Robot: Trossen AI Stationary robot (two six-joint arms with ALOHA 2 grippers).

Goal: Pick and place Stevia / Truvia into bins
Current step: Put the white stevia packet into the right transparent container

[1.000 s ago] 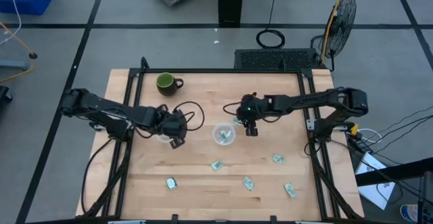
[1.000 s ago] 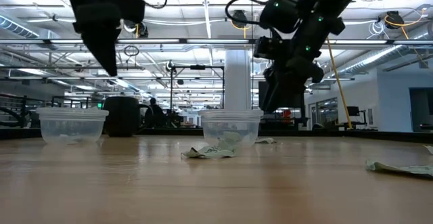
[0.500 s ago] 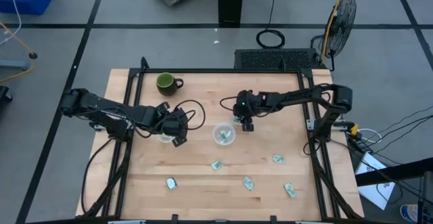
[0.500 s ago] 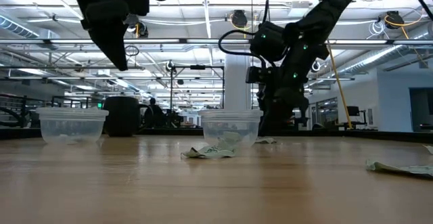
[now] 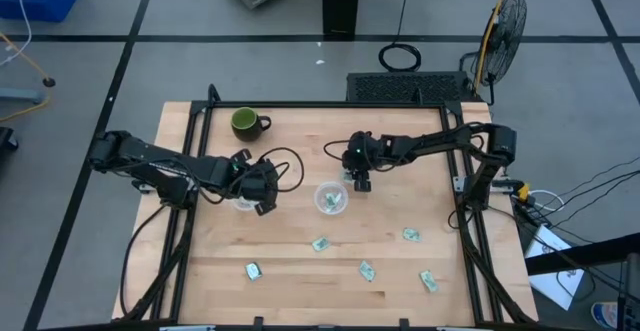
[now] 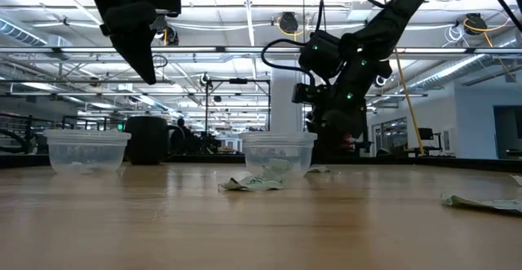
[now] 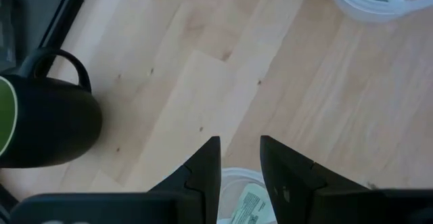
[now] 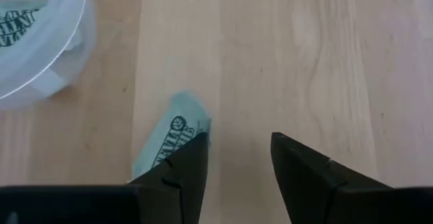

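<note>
Stevia packet [image 8: 171, 143] lies flat on the wood right at your right gripper [image 8: 237, 160], one spread finger [image 8: 184, 166] overlapping its edge, nothing gripped. Just beyond sits a clear cup [image 8: 34, 41] holding packets. Your left gripper [image 7: 238, 170] hovers with fingers parted and empty above the other cup [image 7: 238, 198], the green mug [image 7: 47, 122] nearby. Farther off, loose packets [image 5: 366, 270] dot the table [image 5: 300, 141].

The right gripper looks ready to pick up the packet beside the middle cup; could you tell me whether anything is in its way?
Nothing visible is. The right gripper is open and low over the bare wooden table, with the packet lying flat at one finger, beside the cup.
</note>
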